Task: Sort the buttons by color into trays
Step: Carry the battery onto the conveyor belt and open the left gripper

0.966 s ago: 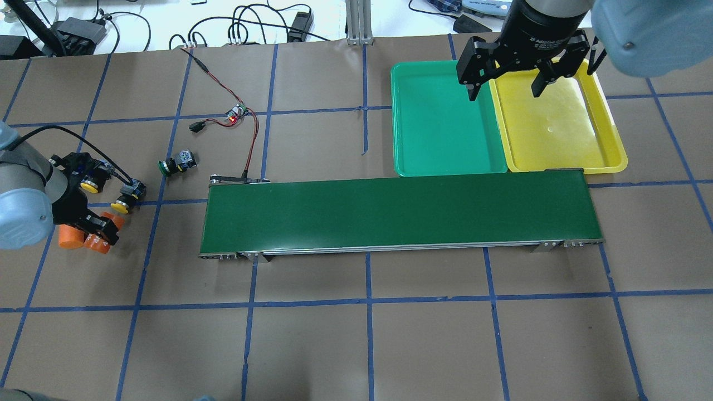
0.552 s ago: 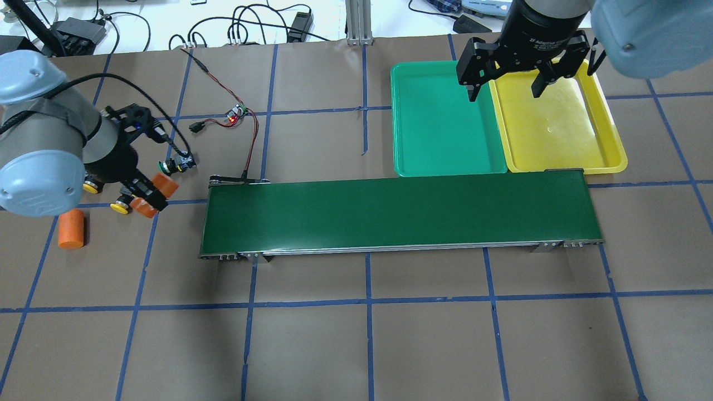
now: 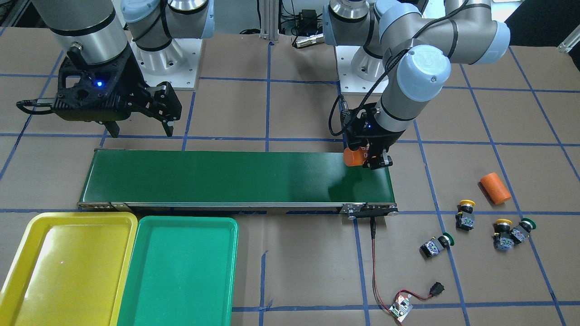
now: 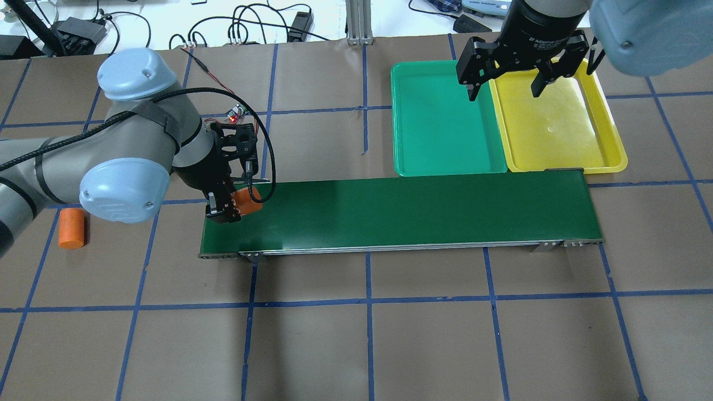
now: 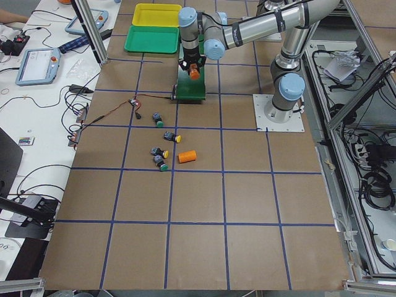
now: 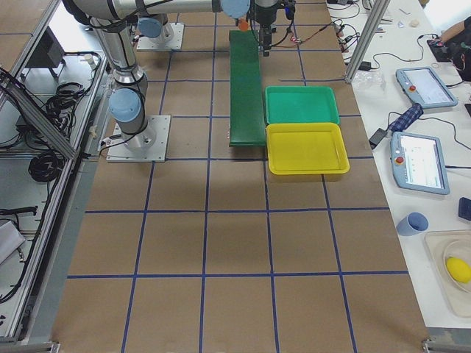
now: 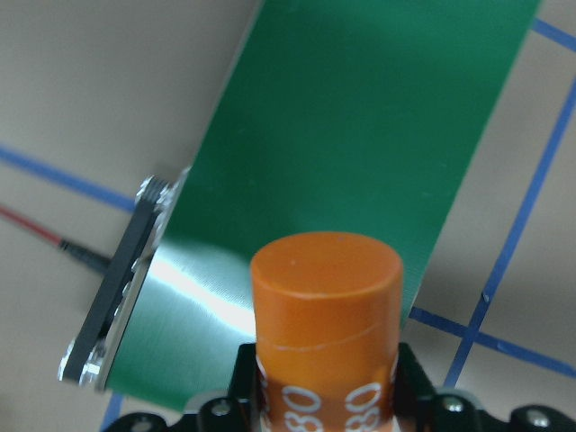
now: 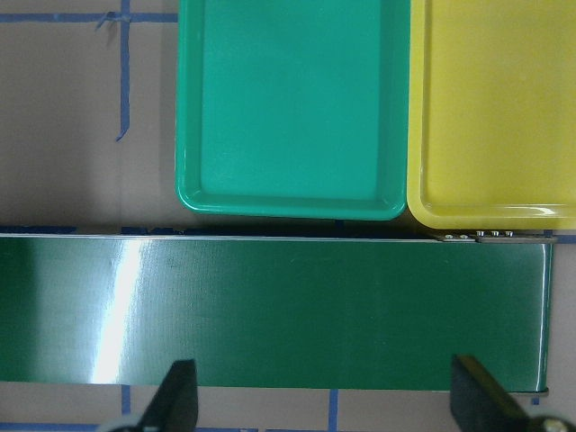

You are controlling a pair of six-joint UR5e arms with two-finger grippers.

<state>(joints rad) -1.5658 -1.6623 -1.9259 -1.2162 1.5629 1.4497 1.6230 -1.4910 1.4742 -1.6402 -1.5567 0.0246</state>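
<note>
Glossy plastic yellow tray point(image 3: 68, 271), green tray point(image 3: 181, 271); sheeny belt point(image 3: 226, 176); matt paper table point(image 3: 299, 271).

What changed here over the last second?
The left gripper lifted an orange cylinder from beside the buttons and carried it over the belt's end. The right gripper stayed open above the trays; the other cylinder stayed put.

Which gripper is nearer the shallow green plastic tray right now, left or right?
Right. The right gripper hangs open over the end of the long dark green conveyor belt beside the green tray; the left gripper, shut on an orange cylinder, is at the belt's far end.
</note>
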